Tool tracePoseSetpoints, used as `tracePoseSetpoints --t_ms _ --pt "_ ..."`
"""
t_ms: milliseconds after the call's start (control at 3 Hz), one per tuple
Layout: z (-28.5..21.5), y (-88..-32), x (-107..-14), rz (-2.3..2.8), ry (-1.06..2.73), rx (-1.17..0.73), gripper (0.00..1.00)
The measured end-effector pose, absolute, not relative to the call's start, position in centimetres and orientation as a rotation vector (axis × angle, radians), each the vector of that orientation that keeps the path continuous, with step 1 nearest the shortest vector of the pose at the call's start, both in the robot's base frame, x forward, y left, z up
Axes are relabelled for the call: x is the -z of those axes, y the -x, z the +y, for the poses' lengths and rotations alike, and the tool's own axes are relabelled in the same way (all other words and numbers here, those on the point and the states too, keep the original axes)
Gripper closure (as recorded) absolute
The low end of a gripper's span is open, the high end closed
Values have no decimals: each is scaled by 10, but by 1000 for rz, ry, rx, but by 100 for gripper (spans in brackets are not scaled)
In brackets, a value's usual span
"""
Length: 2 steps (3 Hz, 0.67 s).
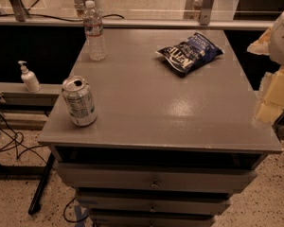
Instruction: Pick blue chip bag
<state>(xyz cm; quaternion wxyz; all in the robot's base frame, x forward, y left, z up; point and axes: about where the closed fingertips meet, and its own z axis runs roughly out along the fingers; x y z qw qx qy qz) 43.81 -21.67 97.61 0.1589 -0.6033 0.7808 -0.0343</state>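
The blue chip bag [189, 52] is a dark navy foil bag with white "Kettle" lettering. It lies flat on the far right part of the grey cabinet top [151, 103]. My gripper [273, 96] shows as pale, yellowish blocks at the right edge of the view. It hangs over the cabinet's right edge, to the right of the bag and nearer the front, apart from it. Nothing shows in the gripper.
A silver soda can [79, 101] stands upright near the front left corner. A clear water bottle [94, 31] stands at the far left. A pump bottle [29, 78] sits on a ledge left of the cabinet. Cables [9, 141] lie on the floor at left. Drawers [154, 182] face front.
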Motion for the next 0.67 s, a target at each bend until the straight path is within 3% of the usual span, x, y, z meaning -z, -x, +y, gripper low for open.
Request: tracePoseSetpoints --t_ms 667 --pt "-221 -446 -973 2247 1679 96 0"
